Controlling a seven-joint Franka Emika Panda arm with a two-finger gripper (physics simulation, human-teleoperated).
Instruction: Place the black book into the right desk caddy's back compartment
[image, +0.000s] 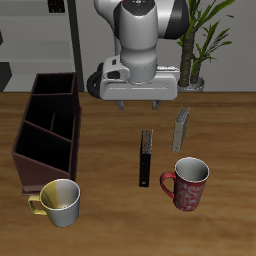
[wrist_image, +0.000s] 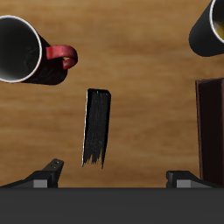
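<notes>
Exterior view shows the black book (image: 146, 159) standing upright on the wooden worktop (image: 110, 210), between the right desk caddy (image: 48, 130) and a red mug (image: 187, 183), with small light marks on it too tiny to read. Above and farther back, the gripper (image: 137, 104) hangs spread wide, holding nothing, and a shorter grey book (image: 181, 129) stands near the black one. Wrist view shows the book (wrist_image: 97, 128) between and beyond the two fingertips (wrist_image: 54, 165), untouched, and the caddy wall (wrist_image: 211, 122) beside it; a yellow mug (image: 59, 202) stands by the caddy's front end.

Bare table rings the black book (image: 146, 160); red mug (image: 187, 184) stands near.
</notes>
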